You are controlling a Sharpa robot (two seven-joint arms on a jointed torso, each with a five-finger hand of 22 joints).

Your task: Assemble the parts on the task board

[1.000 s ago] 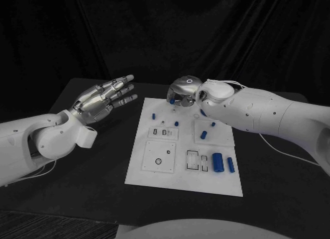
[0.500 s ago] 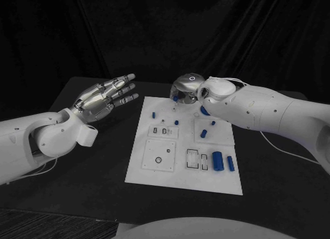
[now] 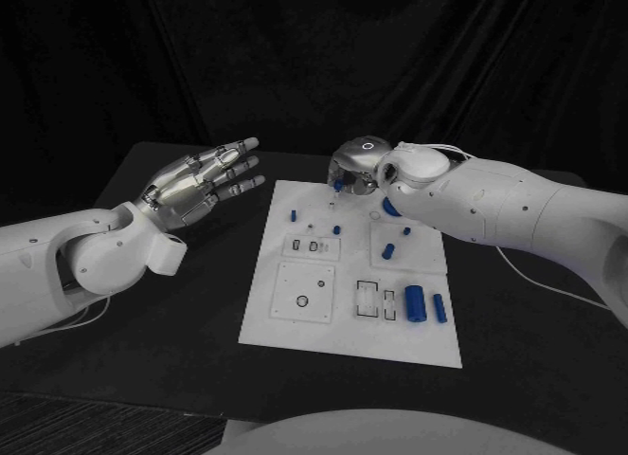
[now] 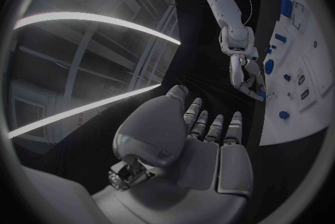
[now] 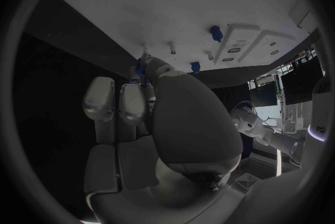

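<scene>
Head view: white task board (image 3: 344,322) lies flat mid-bench on the black bench (image 3: 190,313). Right hand (image 3: 354,169) sits over the board's far edge, fingers curled down and pinching a small blue part (image 3: 335,191) right at that edge. Can't tell whether the part touches the board. Left hand (image 3: 198,185) hangs in the air off the board's left side, well apart from it, fingers spread and straight, holding nothing. More blue parts on the board: one small peg (image 3: 295,215) near the far left, one peg (image 3: 337,229) just above a small slotted plate (image 3: 311,248), a short cylinder (image 3: 389,251) to the right of centre, and a large cylinder (image 3: 415,305) beside a slimmer one (image 3: 438,310) near the right front. A square plate with a round hole (image 3: 304,296) lies front left.

Left wrist view: left hand (image 4: 202,140) is flat, fingers (image 4: 214,126) extended side by side, released, nothing in the palm. Beyond them, the right hand (image 4: 245,76) reaches down to the task board (image 4: 307,118) edge with blue at its fingertips.

Right wrist view: right hand (image 5: 161,118) has its fingers (image 5: 119,104) closed toward the thumb, a blue part (image 5: 141,67) gripped at the tips close against the task board (image 5: 161,12). Two blue pegs (image 5: 216,32) stand in the board nearby.
</scene>
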